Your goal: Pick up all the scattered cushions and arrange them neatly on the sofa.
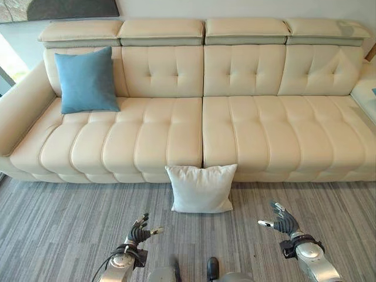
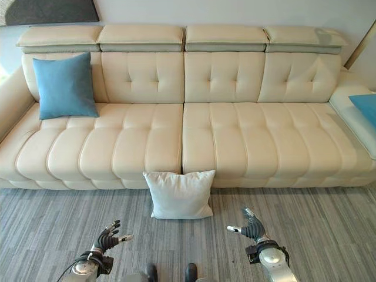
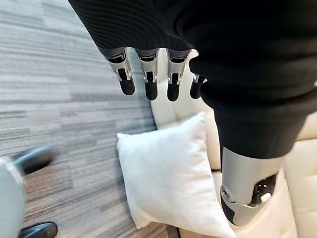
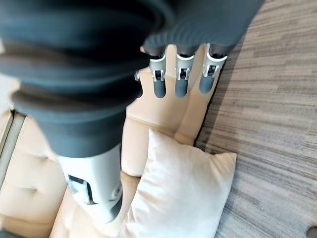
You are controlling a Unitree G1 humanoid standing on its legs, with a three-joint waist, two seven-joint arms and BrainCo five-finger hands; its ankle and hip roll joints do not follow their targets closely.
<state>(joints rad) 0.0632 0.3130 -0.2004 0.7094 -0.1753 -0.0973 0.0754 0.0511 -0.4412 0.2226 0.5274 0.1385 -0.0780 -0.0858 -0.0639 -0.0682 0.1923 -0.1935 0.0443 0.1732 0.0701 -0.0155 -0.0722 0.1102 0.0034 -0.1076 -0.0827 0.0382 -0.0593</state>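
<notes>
Long cream sofa across the top half of the head views, smooth leather look, tufted back panels with button dimples, seat split into puffy vertical channels, padded headrest blocks along the top edge. Sitting on a grey striped carpet with a fine woven grain.

Blue cushion at about 10 o'clock, square, matte fabric, standing upright on the seat and leaning against the backrest near the sofa's left arm. Sliver of another blue cushion way over at 3 o'clock on the sofa's right end, cut off by the frame edge.

White cushion down on the carpet near centre, roughly 6 o'clock from the seam between the two seat sections. Square, soft and a bit slouchy, pointy corners, propped upright with its back touching the sofa's front face.

Left hand at 7 o'clock, hovering over the carpet, fingers spread and only loosely bent, holding nothing. Well short of the white cushion. Same in the left wrist view: fingers hanging straight in a row, thumb apart.

Right hand at 5 o'clock, also empty, fingers splayed and thumb sticking out sideways. Right wrist view confirms fingers straight, with the white cushion past them, not touching.
</notes>
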